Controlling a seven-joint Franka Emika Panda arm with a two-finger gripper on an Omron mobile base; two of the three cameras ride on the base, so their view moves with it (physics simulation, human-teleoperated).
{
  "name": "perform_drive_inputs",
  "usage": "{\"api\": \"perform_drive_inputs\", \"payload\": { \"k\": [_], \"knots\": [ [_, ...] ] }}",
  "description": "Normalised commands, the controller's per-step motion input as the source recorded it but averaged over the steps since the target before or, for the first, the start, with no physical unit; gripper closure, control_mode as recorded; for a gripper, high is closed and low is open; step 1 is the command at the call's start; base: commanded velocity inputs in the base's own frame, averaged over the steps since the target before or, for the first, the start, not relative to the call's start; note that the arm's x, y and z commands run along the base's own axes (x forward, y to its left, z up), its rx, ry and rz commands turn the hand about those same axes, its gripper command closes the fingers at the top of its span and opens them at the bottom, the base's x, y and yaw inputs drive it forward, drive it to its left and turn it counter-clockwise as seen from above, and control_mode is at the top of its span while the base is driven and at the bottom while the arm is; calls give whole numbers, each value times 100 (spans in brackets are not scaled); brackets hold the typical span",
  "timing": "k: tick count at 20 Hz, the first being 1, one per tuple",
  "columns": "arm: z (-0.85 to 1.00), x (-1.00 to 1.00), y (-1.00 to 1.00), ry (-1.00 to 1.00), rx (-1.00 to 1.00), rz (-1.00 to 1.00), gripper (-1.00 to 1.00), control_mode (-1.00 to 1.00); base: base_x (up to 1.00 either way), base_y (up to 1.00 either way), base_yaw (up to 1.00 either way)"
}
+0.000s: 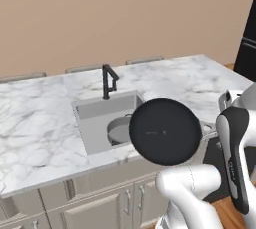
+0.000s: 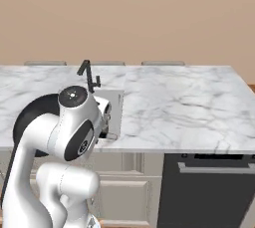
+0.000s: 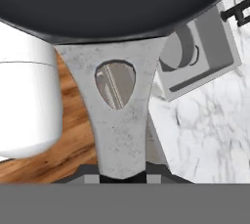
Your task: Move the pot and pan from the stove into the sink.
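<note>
the claw (image 3: 122,176) grips the pan (image 1: 165,131) by its handle, above the sink (image 1: 92,113) holding the pot (image 1: 119,130).

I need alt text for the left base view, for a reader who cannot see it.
A black pan is held in the air over the front edge of the sink. The grey pot sits inside the basin, and a black faucet stands behind it.

Two cameras sit behind the arm, high and looking forward and down over a white marble counter (image 1: 40,123). The left one stands nearer, facing the sink (image 1: 92,123) and black faucet (image 1: 108,80) from the front. The right one views the same counter, sink and faucet from the other side. The hand camera looks along the gripper — very close on the pan (image 3: 117,3).
</note>
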Motion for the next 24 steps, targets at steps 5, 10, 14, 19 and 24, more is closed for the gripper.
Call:
{"api": "perform_drive_inputs", "payload": {
  "k": [5,10,14,19,24],
  "knots": [
    [0,0,0,0,0,0,100,100,68,47,-6],
    [0,0,0,0,0,0,100,100,54,39,-6],
    [0,0,0,0,0,0,100,-100,0,1,0],
    [-19,8,0,3,-1,0,100,-100,0,0,0],
    [-28,12,4,8,-5,-2,100,-100,0,0,0]
  ]
}}
